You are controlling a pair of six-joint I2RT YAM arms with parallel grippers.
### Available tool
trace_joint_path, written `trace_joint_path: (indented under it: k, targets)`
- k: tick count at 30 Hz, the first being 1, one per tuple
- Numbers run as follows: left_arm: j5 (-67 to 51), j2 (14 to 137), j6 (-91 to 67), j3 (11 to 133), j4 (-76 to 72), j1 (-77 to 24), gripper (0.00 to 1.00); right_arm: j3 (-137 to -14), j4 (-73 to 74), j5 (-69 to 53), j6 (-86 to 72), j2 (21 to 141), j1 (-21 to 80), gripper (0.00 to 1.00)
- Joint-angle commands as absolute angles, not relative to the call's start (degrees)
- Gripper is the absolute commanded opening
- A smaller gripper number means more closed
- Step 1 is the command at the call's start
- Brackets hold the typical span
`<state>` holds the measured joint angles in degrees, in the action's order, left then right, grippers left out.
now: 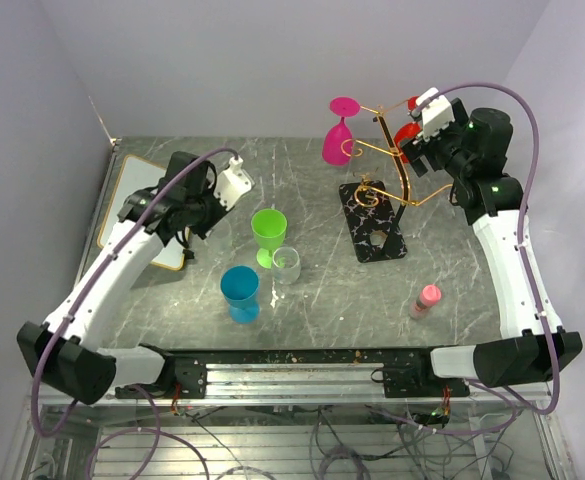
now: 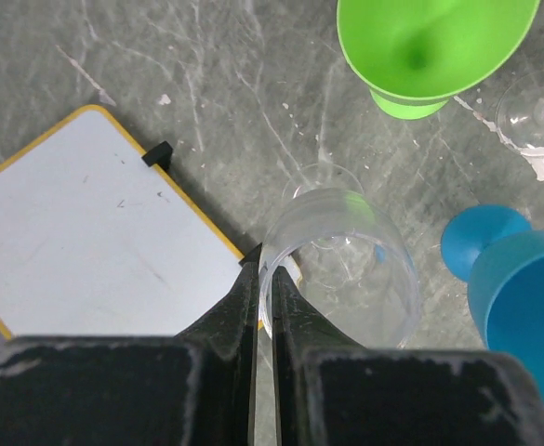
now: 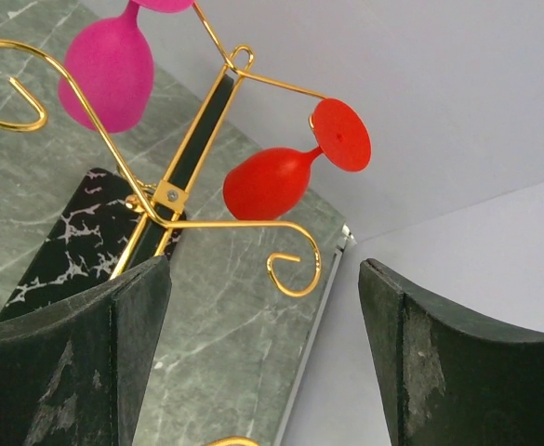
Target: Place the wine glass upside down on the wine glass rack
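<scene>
The left gripper (image 2: pixel 264 265) was pinched shut on the rim of a clear wine glass (image 2: pixel 355 279), one finger inside the bowl and one outside; the glass sat at the left of the grey marbled table (image 1: pixel 302 320), just beside a yellow-edged whiteboard (image 2: pixel 76 242). The tall gold wire wine glass rack (image 1: pixel 392 245) on its black marbled base stood right of centre; a pink plastic glass (image 1: pixel 336 143) and a red plastic glass (image 3: pixel 267 183) hung upside down from its arms. The right gripper (image 3: pixel 264 268) was spread wide and empty, near the red one. A green cup (image 1: pixel 268 228), a blue cup (image 1: pixel 240 290) and a second clear glass (image 1: pixel 286 262) stood mid-table.
</scene>
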<state>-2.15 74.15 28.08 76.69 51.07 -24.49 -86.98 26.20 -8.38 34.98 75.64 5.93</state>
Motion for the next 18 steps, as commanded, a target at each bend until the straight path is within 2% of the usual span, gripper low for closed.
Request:
trace_joint_path:
  k: [1,10,18]
  targets:
    - [-1.0,69.9,30.0,78.9,51.9,-24.8,0.07,-89.6,27.5,-10.0,36.8,74.9,4.3,0.82]
    - [-0.9,64.5,33.1,82.8,50.9,-24.8,0.07,-89.0,29.0,-13.3,38.7,73.6,2.0,0.82]
    - [-6.2,63.7,33.8,90.9,50.0,-24.8,0.07,-91.7,32.4,-14.7,39.1,74.1,1.8,0.84]
